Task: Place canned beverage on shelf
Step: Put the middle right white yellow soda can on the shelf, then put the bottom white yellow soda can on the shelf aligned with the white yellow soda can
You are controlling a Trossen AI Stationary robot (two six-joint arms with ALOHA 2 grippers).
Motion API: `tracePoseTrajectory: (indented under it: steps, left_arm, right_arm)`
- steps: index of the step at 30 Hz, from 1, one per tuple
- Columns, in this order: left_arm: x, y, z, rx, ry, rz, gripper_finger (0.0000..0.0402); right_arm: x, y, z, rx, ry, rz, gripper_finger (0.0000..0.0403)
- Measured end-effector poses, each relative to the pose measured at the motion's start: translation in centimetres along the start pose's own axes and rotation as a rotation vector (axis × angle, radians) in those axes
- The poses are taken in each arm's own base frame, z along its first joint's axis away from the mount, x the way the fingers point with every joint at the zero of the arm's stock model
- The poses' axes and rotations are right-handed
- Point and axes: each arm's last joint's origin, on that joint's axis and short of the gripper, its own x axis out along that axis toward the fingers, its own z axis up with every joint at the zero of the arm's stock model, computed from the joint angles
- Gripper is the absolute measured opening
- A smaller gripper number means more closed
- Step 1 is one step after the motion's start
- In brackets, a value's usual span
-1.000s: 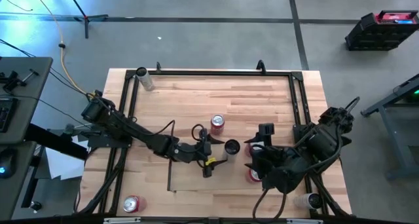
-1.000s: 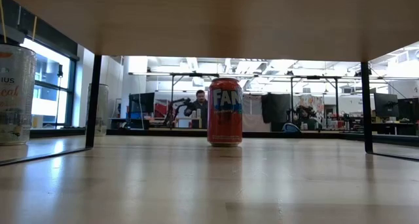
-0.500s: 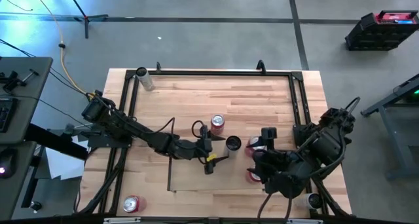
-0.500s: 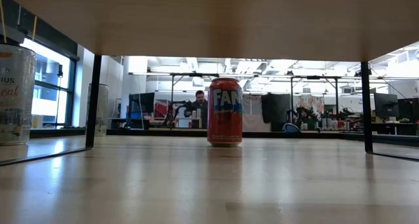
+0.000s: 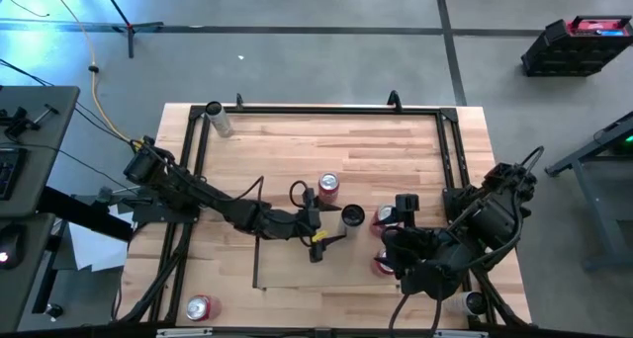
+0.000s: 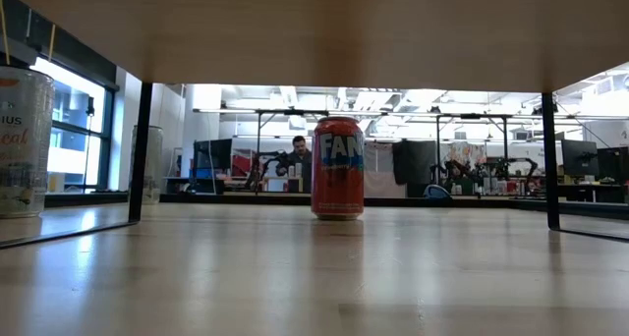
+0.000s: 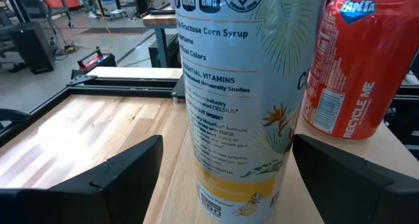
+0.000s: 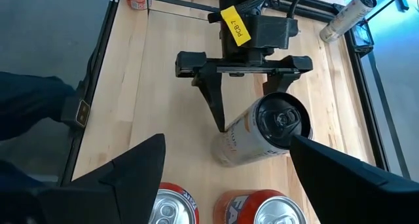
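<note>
A tall white can stands upright on the pale-wood shelf, near its far edge. My left gripper reaches in level from the table's left. It is open, with one finger on each side of the can's lower body. A red Fanta can stands on the tabletop just beyond, and shows in the low view under the shelf's underside. My right gripper hangs open, tipped down, above two red cans at the shelf's right end. My left gripper comes level from the table's left, its fingers on either side of the white can's lower body. A gap shows at one finger. The other finger lies against the can's side or just short of it; I cannot tell which. The can stands on its own base.
A red can lies at the near left corner. A slim can lies at the far left, and another can sits at the near right. A black tube frame runs around the tabletop. A person sits in the room behind.
My right gripper has turned a little over the red cans, staying where it was. The white can and my left gripper have kept their place.
</note>
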Motion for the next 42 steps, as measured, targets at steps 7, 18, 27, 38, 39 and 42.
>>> tracePoseTrajectory:
  steps: [7, 18, 27, 38, 39, 42]
  left_arm:
    - [0.3, 0.6, 0.0, -0.002, 0.001, 0.011, 0.0333]
    - [0.5, 0.9, 0.5, 0.002, -0.034, -0.026, 0.0333]
    - [0.4, 0.8, 0.6, 0.003, -0.048, -0.03, 0.0333]
    - [-3.3, -0.4, 2.8, 0.021, 0.0, -0.093, 0.0333]
    - [-3.8, -0.6, 3.0, 0.016, 0.016, -0.105, 0.0333]
    - [-5.8, -1.5, 3.4, 0.012, 0.051, -0.155, 0.0333]
  right_arm:
    - [0.0, 0.0, 0.0, 0.0, 0.0, 0.0, 0.0312]
    - [0.0, 0.0, 0.0, -0.001, 0.0, 0.0, 0.0312]
    - [0.0, 0.0, 0.0, -0.002, 0.0, 0.0, 0.0312]
    - [0.0, 0.0, 0.0, 0.052, -0.001, -0.002, 0.0312]
    - [0.0, 0.0, 0.0, 0.052, -0.001, -0.002, 0.0312]
    - [-0.2, 0.4, 0.0, 0.052, -0.016, 0.017, 0.0312]
